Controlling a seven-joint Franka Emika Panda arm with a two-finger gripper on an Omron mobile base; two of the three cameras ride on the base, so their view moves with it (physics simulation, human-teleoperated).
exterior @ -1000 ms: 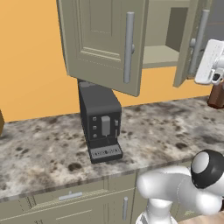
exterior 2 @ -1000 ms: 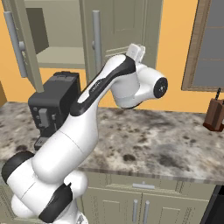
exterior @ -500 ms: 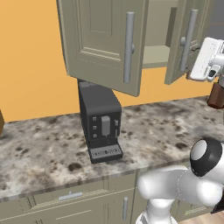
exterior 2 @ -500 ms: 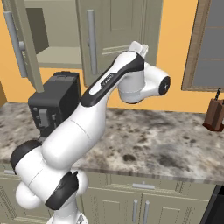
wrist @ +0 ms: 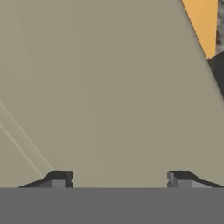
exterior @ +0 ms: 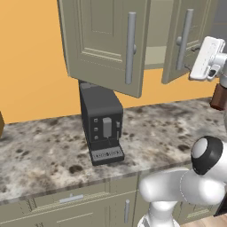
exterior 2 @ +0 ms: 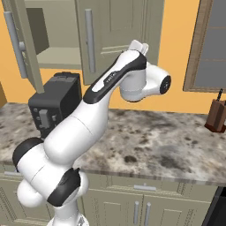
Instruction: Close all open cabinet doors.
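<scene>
Two cabinet doors stand open above the counter. The left cabinet door (exterior: 104, 42) swings far out over the coffee machine, with its silver bar handle (exterior: 131, 48) facing me. The right cabinet door (exterior: 181, 40) is partly open. My gripper (exterior: 198, 61) is right at this door's outer face, to the right of its handle (exterior: 185, 37). In the hand view the door's flat panel (wrist: 109, 87) lies close ahead, and the gripper (wrist: 120, 180) is open with nothing between its fingertips (wrist: 59, 179). In the right base view the right door (exterior 2: 117, 35) stands behind my arm, and the left door (exterior 2: 22, 44) is seen edge-on.
A black coffee machine (exterior: 102, 119) stands on the speckled stone counter (exterior: 48, 155) under the left door. A brown knife block (exterior 2: 217, 115) is at the far right against the orange wall. Base cabinets and drawers run below the counter's front edge.
My hand has moved left, up to the right door's face. That door has turned slightly towards the cabinet. The left door has not moved.
</scene>
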